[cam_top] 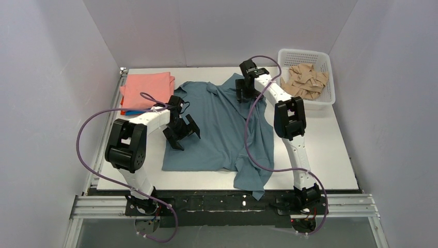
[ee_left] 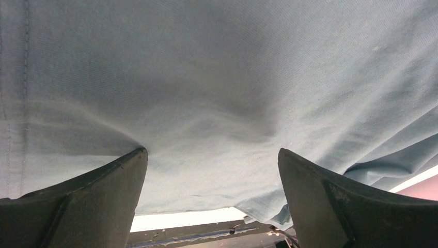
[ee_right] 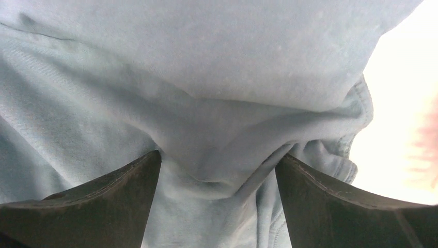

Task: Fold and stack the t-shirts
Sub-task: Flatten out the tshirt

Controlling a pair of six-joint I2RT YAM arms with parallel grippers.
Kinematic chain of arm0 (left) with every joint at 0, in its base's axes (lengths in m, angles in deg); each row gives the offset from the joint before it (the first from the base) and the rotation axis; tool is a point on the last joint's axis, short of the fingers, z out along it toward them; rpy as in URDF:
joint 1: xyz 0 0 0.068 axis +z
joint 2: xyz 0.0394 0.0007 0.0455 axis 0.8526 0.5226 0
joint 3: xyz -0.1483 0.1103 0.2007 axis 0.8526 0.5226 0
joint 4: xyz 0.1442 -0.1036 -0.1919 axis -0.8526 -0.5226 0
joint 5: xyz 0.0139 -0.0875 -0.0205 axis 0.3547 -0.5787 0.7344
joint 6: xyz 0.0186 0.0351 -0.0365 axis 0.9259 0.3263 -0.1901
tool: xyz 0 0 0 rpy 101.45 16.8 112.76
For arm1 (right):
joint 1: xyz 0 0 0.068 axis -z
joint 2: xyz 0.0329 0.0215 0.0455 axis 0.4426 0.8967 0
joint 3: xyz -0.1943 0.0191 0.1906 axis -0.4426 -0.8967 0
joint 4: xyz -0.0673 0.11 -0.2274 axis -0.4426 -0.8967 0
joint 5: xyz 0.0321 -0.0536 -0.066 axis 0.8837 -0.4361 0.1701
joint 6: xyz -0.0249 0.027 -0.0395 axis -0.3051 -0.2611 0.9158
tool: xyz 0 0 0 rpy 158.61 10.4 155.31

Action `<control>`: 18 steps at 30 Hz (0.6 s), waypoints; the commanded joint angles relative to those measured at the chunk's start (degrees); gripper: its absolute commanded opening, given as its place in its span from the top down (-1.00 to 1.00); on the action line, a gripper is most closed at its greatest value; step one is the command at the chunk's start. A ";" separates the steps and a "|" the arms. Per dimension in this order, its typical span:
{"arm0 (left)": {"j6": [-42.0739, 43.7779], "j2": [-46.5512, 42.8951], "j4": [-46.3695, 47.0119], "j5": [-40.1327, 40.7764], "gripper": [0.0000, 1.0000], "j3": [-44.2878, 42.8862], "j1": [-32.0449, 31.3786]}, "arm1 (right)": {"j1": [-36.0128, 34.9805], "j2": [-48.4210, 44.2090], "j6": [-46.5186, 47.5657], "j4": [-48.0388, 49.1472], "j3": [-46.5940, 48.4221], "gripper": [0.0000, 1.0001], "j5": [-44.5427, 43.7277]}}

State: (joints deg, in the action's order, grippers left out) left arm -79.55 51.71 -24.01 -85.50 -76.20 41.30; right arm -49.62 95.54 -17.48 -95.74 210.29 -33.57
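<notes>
You have no text, label, brand, number or sign to read in any of the three views. The grey-blue t-shirt (cam_top: 217, 129) shows plain cloth only (both wrist views, close as they are, give just its weave and a seam line). At 2 o'clock on the desk (cam_top: 330, 155), the tan pieces (cam_top: 307, 80) in the white basket (cam_top: 304, 51) are too small to tell whether anything is printed on them.

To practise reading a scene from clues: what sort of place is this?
Likely a robotics test cell: plain walls box in the table, left arm and right arm mount on a metal rail, and a grey-blue t-shirt awaits folding.
</notes>
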 commanded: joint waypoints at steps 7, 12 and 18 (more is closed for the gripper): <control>4.11 -9.71 -11.81 5.79 -0.99 2.98 -0.43 | -1.28 -11.68 6.72 -2.42 -1.27 -0.82 -2.07; 4.44 -18.51 -13.00 2.44 -0.99 7.43 -0.77 | -3.48 -30.27 -0.35 1.00 -23.76 -0.84 -0.87; 5.20 -20.32 -9.08 -2.89 -0.99 13.18 -3.45 | -5.30 -50.41 -12.32 13.67 -59.59 -0.84 7.95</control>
State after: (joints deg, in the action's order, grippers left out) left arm -75.79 30.68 -28.82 -84.39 -67.42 39.82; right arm -54.39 53.18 -20.30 -90.08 168.13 -32.78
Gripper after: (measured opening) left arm 0.994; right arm 0.919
